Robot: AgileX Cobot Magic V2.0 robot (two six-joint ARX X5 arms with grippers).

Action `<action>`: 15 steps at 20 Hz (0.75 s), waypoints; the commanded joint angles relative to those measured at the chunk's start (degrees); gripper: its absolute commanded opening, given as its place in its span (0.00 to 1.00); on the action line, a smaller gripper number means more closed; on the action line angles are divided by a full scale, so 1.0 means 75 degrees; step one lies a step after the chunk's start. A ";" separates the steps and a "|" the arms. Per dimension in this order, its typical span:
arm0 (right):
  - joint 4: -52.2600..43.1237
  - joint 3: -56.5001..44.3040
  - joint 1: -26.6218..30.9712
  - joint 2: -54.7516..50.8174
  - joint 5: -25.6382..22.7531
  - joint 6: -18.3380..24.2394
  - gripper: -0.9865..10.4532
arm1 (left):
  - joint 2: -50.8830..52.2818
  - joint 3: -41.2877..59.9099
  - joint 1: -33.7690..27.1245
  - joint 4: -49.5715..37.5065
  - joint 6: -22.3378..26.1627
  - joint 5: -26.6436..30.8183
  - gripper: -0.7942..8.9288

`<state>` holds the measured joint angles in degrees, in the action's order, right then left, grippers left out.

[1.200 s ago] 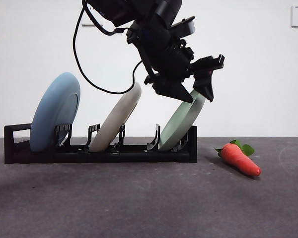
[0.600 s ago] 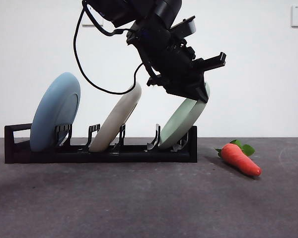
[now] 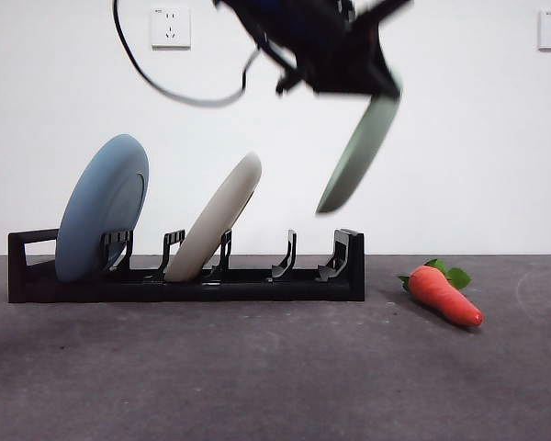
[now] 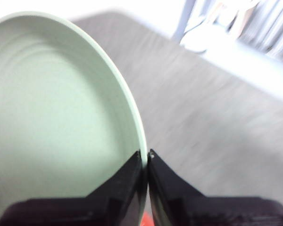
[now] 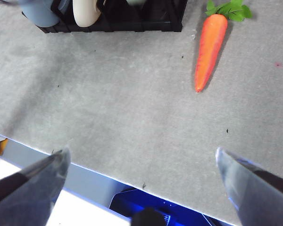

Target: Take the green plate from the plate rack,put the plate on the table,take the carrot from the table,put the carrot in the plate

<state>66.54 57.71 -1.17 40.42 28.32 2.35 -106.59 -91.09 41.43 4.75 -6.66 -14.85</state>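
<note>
Now airborne: my left gripper (image 4: 146,162), jaws pinched tight on the raised rim, holds the large round pale sage-green plate (image 3: 358,152) high above the long low black plastic plate rack (image 3: 257,276), the plate hanging tilted below my jaws with its lower edge well clear of the prongs. A second ago that same plate was leaning in the rack's end slot with my jaws just arriving at its top edge; half a second ago they had closed on it; the slot nearest the boxless end now stands vacant beneath my grip. Two neighbours remain seated off to the far side of the rack from where I hold: the round light blue plate (image 3: 103,204) and the round cream-white plate (image 3: 216,219), neither of them disturbed by the lift. My left wrist view shows the plate's pale inner face filling the space beside my jaws, the background streaked with motion. My right gripper (image 5: 141,169) waits with its jaws spread wide and nothing between them, hovering over the dark grey mottled matte table (image 3: 257,377), with the small orange-red toy carrot with green leaves (image 5: 208,44) lying ahead of it, beside the rack's end. As I judge it, the first step is done; what comes next is carrying the plate down flat onto bare table, and a one-edge grip on a swinging plate could slip.
</note>
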 commanded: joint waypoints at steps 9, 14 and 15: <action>-0.0038 0.0009 -0.0017 0.0012 -0.0020 -0.0044 0.65 | 0.3357 -0.0020 0.1483 0.4205 0.2358 0.2401 0.07; -0.0149 0.0009 -0.0017 0.0012 -0.0017 -0.0047 0.65 | 0.3561 0.0079 0.2235 0.7050 0.2658 0.4039 0.07; -0.0149 0.0009 -0.0017 0.0012 -0.0017 -0.0047 0.65 | 0.3561 0.0294 0.2390 0.7096 0.2544 0.4208 0.07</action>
<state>65.93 57.71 -1.17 40.53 28.32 2.35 -79.99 -89.23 58.81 58.72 11.75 16.16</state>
